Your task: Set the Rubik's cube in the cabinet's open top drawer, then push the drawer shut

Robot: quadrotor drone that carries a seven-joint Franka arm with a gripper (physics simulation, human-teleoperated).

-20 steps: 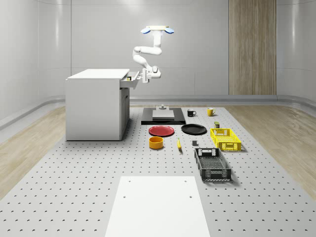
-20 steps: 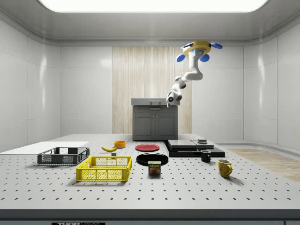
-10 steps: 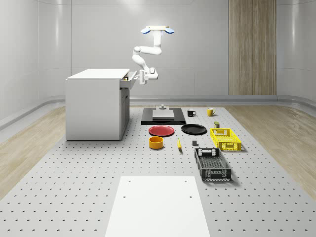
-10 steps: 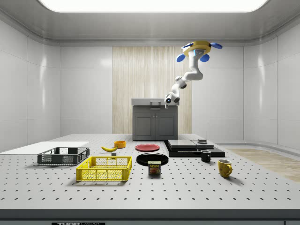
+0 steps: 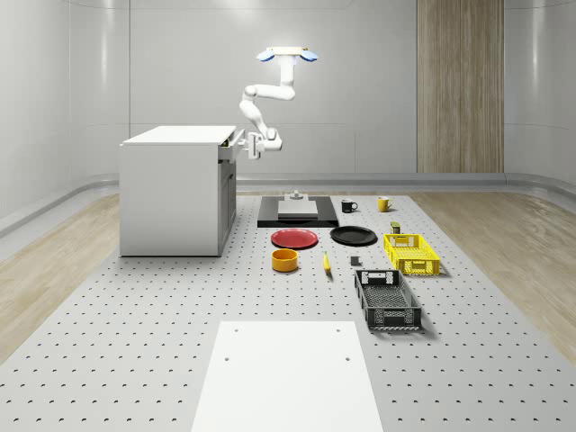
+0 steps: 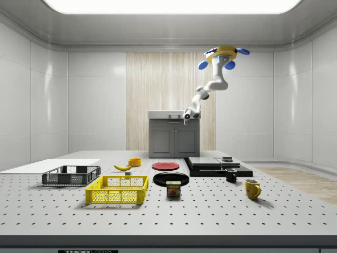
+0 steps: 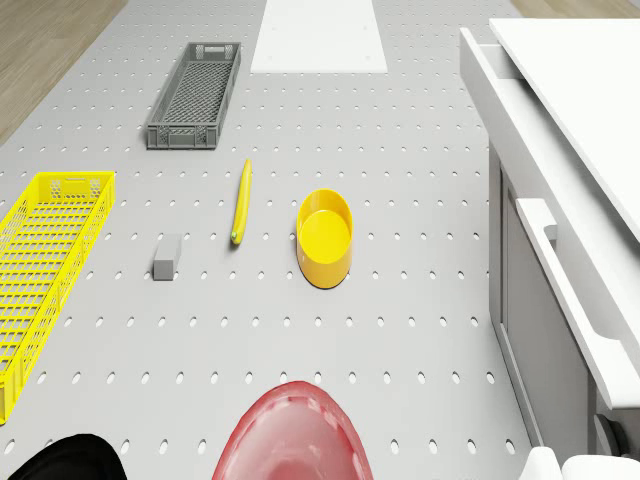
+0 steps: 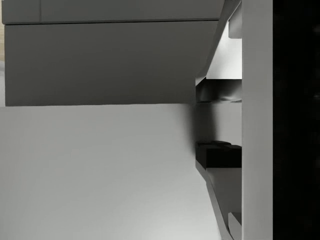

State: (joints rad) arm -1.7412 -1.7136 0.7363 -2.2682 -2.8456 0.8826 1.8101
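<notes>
Your drone [image 5: 286, 55] hovers high above the far end of the table [image 5: 135, 306], off the cabinet's [image 5: 171, 193] drawer side, over the black slab [image 5: 297, 216] in the whole-scene view. The arm bends down and toward the cabinet, and your gripper [image 5: 247, 145] sits right against the front of the top drawer [image 5: 230, 145]. That drawer sticks out only a little past the cabinet face. Whether the fingers are spread or pressed together, you cannot tell. A small yellowish bit shows at the drawer's open top beside the gripper; you cannot tell whether it is the cube.

In the side view the gripper [image 6: 186, 114] meets the drawer front at the cabinet's [image 6: 174, 138] upper edge. Below the arm the air is free down to the table. On the table beside the cabinet lie a red plate [image 5: 294, 238], a black plate [image 5: 353, 236], a yellow bowl [image 7: 326, 237] and a banana [image 7: 241, 201], all well below the gripper. The yellow crate [image 5: 410, 253] and grey crate [image 5: 387, 300] lie well apart from the cabinet.
</notes>
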